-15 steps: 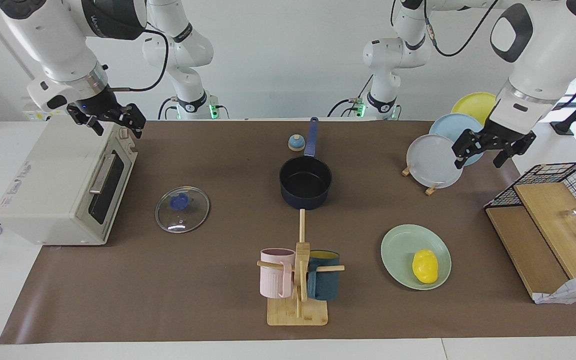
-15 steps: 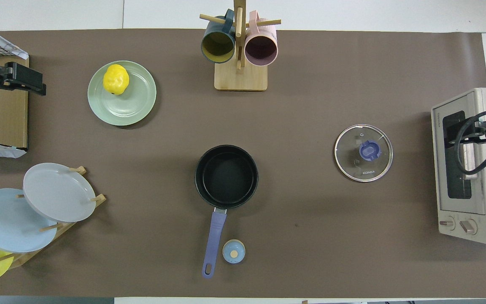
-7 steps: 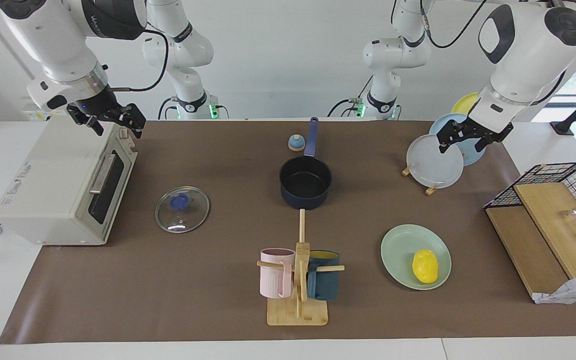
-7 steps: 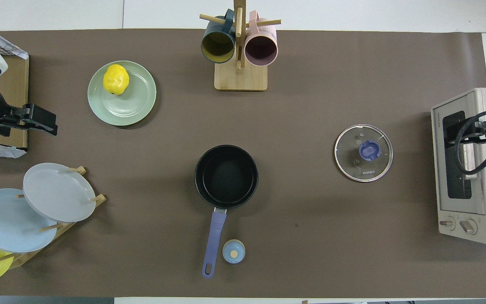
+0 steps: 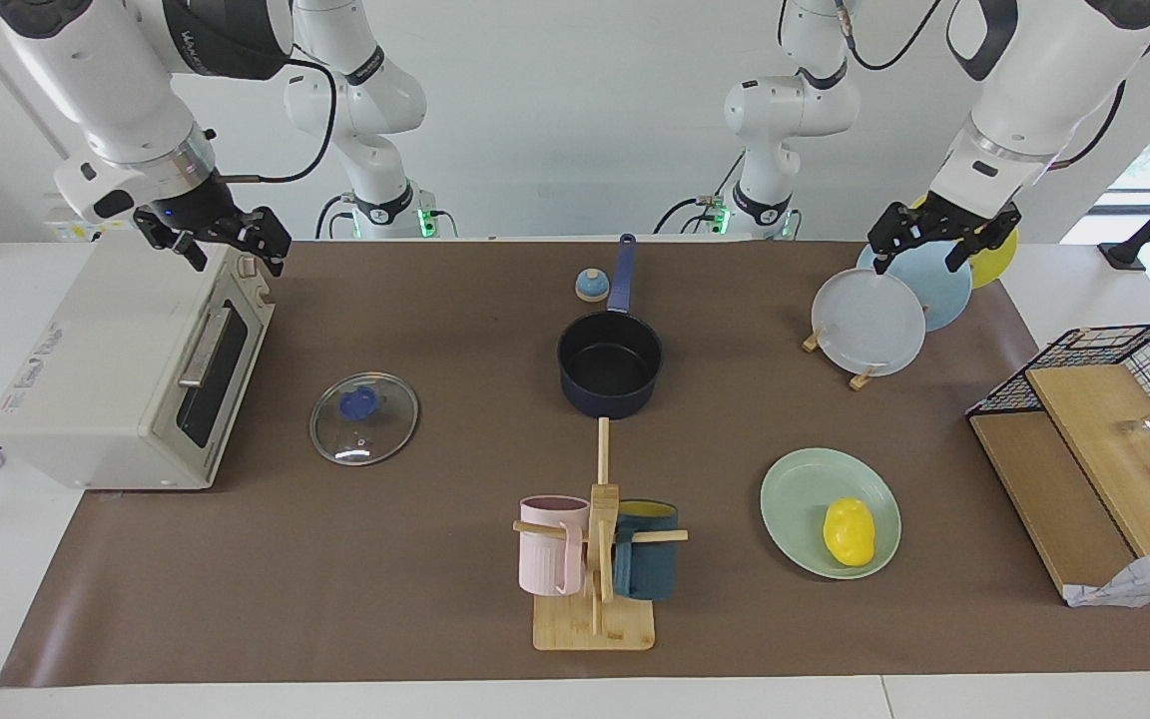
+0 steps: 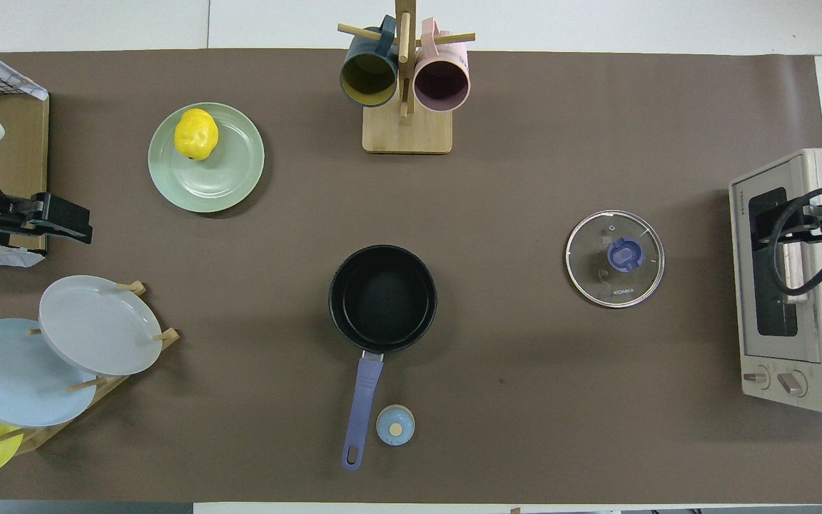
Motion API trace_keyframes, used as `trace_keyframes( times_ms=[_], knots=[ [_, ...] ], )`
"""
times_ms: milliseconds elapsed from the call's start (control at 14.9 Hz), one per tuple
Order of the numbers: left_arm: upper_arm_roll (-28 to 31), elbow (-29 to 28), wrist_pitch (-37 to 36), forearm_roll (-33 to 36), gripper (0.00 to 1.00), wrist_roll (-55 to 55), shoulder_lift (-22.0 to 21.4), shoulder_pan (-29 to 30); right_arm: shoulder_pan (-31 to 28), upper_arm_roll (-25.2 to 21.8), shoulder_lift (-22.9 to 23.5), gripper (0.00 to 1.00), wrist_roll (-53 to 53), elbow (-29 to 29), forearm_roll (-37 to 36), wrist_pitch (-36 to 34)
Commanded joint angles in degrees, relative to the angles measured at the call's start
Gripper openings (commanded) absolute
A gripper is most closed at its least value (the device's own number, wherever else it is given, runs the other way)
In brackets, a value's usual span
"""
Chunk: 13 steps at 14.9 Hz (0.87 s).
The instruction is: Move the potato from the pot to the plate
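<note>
Your left gripper (image 5: 942, 240) hangs raised over the plate rack (image 5: 860, 374) near the robots' edge of the desk at the left arm's end, wrist angled down, fingers spread and holding nothing; in the overhead view it (image 6: 61, 220) shows at the desk's edge by the wire basket (image 5: 1114, 369). Compared with a second ago, you can see it has swung toward the robots: it then sat farther from them, in front of the grey-white plate (image 5: 867, 322), and now it is over the light blue plate (image 5: 939, 285) and the yellow plate (image 5: 994, 255). Your right gripper (image 5: 216, 235) waits over the top of the toaster oven (image 5: 126, 369) at the right arm's end of the desk, fingers parted and empty, unchanged across the frames. The potato (image 5: 849, 531) lies on the mint-green plate (image 5: 805, 494), toward the plate's rim away from the robots, in the part of the desk nearer the left arm's end; it has not shifted. The pot (image 5: 610, 364) sits mid-desk, empty, its blue handle pointing toward the robots, with a small blue timer (image 5: 591, 286) just beside the handle. The glass lid (image 5: 364, 417) lies flat between pot and oven. The mug tree (image 5: 595, 559) stands near the desk's edge away from the robots with a pink mug (image 5: 547, 544) and a navy mug (image 5: 647, 564).
</note>
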Motion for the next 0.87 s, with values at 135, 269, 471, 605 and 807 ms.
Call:
trace_keyframes(
  times_ms=[135, 269, 471, 605, 807],
  knots=[
    [0.00, -2.54, -1.52, 0.59, 1.00, -0.39, -2.24, -0.14, -0.75, 0.27, -0.89, 1.00, 0.04, -1.12, 0.87, 0.51],
    [0.00, -2.90, -1.25, 0.59, 1.00, -0.29, -2.16, -0.48, -0.75, 0.35, -0.89, 1.00, 0.13, -1.12, 0.87, 0.51],
    [0.43, -2.73, 0.59, -1.68, 1.00, -0.47, -1.36, -0.57, -0.66, 0.35, -0.89, 1.00, 0.13, -1.12, 0.87, 0.51],
    [0.44, -2.99, 2.61, -1.69, 1.00, -0.38, -0.05, -0.57, -0.75, 0.35, -0.89, 1.00, 0.04, -1.12, 0.87, 0.51],
    [0.44, -2.73, 4.19, -1.60, 1.00, -0.12, 1.79, -0.57, -0.75, 0.35, -0.89, 1.00, 0.04, -1.12, 0.87, 0.51]
  ],
)
